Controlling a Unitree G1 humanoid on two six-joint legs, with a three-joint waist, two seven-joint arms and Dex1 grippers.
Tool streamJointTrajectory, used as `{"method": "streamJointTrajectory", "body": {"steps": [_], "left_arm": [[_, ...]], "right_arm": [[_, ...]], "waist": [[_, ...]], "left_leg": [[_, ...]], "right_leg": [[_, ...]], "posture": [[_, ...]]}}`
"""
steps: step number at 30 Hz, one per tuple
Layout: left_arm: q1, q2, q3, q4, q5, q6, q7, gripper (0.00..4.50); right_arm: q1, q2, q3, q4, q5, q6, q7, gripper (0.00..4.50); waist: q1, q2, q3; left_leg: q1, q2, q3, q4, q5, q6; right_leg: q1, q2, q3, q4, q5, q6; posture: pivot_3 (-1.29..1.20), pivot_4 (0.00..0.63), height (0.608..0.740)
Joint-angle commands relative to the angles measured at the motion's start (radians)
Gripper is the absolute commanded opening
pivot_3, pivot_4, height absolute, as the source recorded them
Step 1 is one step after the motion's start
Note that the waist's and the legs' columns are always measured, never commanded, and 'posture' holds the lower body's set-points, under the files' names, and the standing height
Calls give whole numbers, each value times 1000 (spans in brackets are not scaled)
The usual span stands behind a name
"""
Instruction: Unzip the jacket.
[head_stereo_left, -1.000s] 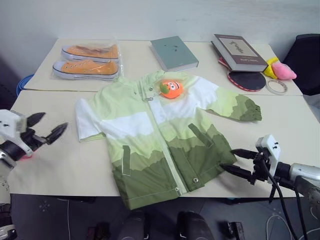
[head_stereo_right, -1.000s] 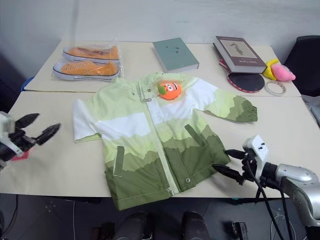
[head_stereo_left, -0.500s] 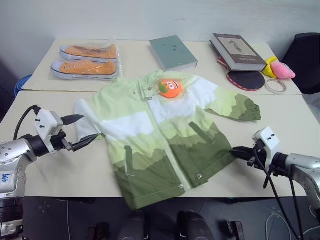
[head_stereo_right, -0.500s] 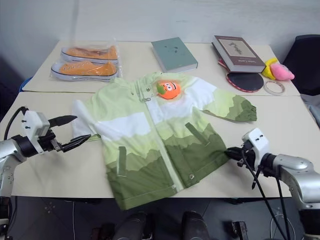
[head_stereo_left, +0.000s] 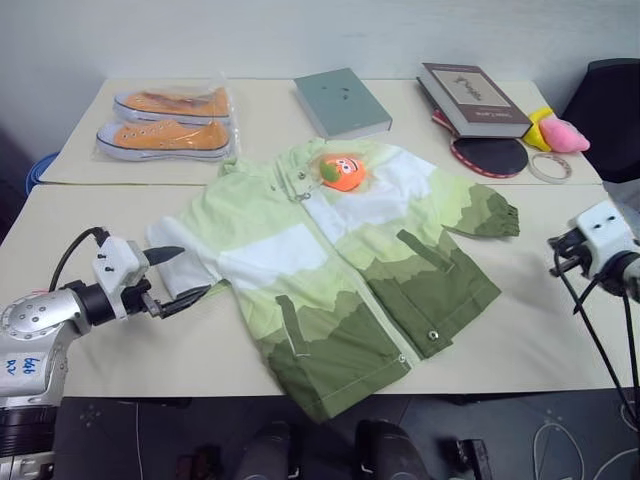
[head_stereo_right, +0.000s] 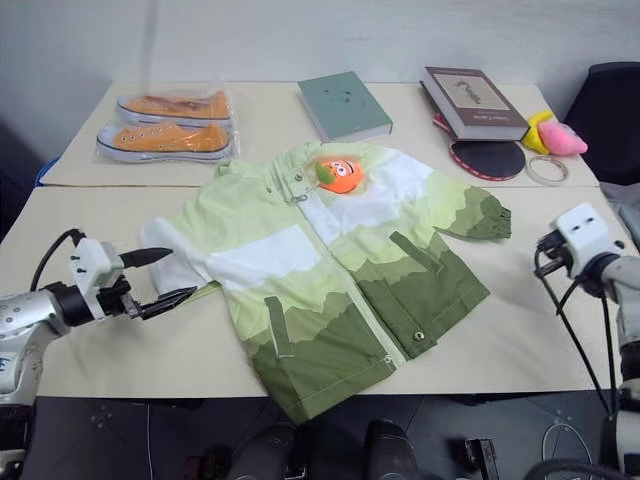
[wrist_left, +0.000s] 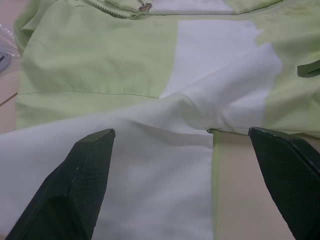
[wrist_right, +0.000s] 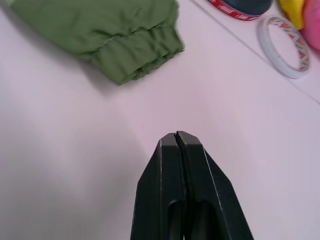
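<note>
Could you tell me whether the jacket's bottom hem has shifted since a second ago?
Yes. The jacket's hem has swung toward the robot's right along the table edge, while its collar stayed below the green book.

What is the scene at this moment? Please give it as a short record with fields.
jacket: flat on the table, zipper closed
left pincer: open, at the white sleeve
right pincer: shut, empty, over bare table near the green cuff
on jacket: orange toy
behind: shoes, two books, paddle, tape ring
</note>
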Motion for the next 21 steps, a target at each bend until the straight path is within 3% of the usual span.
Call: {"method": "streamJointTrajectory", "body": {"steps": [1,5,7,11,16,21], "left_arm": [[-116,-19,41,61,-24,82,106,4500],[-297,-27,-13,226,-4,173,124,4500],[-367,-31,-53,303,41,160,130,4500],[-630,-81,-97,679,141,75,235,4500],[-783,-122,-111,943,156,25,144,4500],[-875,-161,-110,1118,165,51,81,4500]], "right_arm": [[19,33,-92,-118,155,26,136,23],[212,43,-123,-439,295,207,249,828],[267,49,-144,-533,327,274,231,1523],[424,25,-161,-827,485,540,261,2813],[499,6,-183,-960,511,642,226,4474],[510,20,-160,-964,439,688,96,4474]], "waist": [[2,0,0],[15,0,0],[21,0,0],[44,-2,0],[44,-4,1],[43,-5,1]], "left_leg": [[-1,0,-1,1,1,0],[-4,0,-3,1,2,0],[-5,0,-4,2,3,-1],[-8,-4,-2,4,4,3],[-9,-5,-2,4,5,3],[-13,-5,-1,5,5,3]], "right_leg": [[0,0,0,0,0,0],[-2,1,-7,3,0,0],[-3,4,-10,3,0,0],[-6,2,-9,7,1,1],[-9,2,-9,8,1,2],[-14,2,-9,9,1,2]], "posture": [[0,150,740],[0,150,740],[0,150,740],[0,150,740],[0,150,740],[0,150,740]]}}
